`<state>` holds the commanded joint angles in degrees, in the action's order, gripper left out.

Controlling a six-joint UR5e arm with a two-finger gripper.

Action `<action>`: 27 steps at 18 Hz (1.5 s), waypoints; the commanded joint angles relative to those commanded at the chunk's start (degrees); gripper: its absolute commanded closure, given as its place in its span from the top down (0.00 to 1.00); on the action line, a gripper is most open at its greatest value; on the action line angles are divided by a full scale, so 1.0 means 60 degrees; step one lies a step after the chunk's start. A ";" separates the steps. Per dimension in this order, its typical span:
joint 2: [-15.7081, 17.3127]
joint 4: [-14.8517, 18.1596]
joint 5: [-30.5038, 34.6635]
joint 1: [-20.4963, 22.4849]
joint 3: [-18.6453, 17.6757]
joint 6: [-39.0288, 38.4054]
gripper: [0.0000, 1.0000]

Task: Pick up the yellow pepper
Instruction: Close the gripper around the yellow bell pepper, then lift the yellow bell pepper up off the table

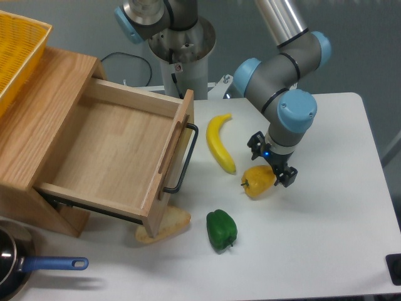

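The yellow pepper (pixel 257 181) is small, blocky and yellow-orange, and lies on the white table (pixel 326 238) just right of the banana's lower end. My gripper (pixel 272 162) points down right over the pepper's upper right side. Its black fingers (pixel 289 177) are spread wide, one at the pepper's right edge and one behind its upper left. The pepper appears to rest on the table. I see no firm grip on it.
A long yellow banana (pixel 220 142) lies left of the pepper. A green bell pepper (pixel 221 230) sits in front. A wooden drawer (pixel 119 150) stands open at the left, with a bread slice (pixel 166 226) under its corner. A blue-handled pan (pixel 19 266) is at the front left and a yellow basket (pixel 15 47) at the back left.
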<state>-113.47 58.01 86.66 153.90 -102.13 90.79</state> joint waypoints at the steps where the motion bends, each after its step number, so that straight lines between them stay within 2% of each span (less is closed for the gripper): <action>1: 0.0000 0.0000 0.0000 0.0000 -0.0044 0.0000 1.00; 8: -0.0029 -0.0205 0.0015 -0.0015 -0.0249 -0.0058 1.00; 12: -0.0088 -0.0498 0.0015 -0.0073 -0.0264 -0.0146 0.99; 17: -0.0132 -0.0688 0.0015 -0.0088 -0.0279 -0.0293 0.78; 21: -0.0132 -0.0688 0.0029 -0.0088 -0.0220 -0.0424 0.46; 23: -0.0132 -0.0703 0.0029 -0.0088 -0.0176 -0.0644 0.38; 27: -0.0073 -0.0674 0.0029 -0.0088 -0.0089 -0.0980 0.29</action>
<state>-113.91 53.96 86.84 153.37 -102.66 84.91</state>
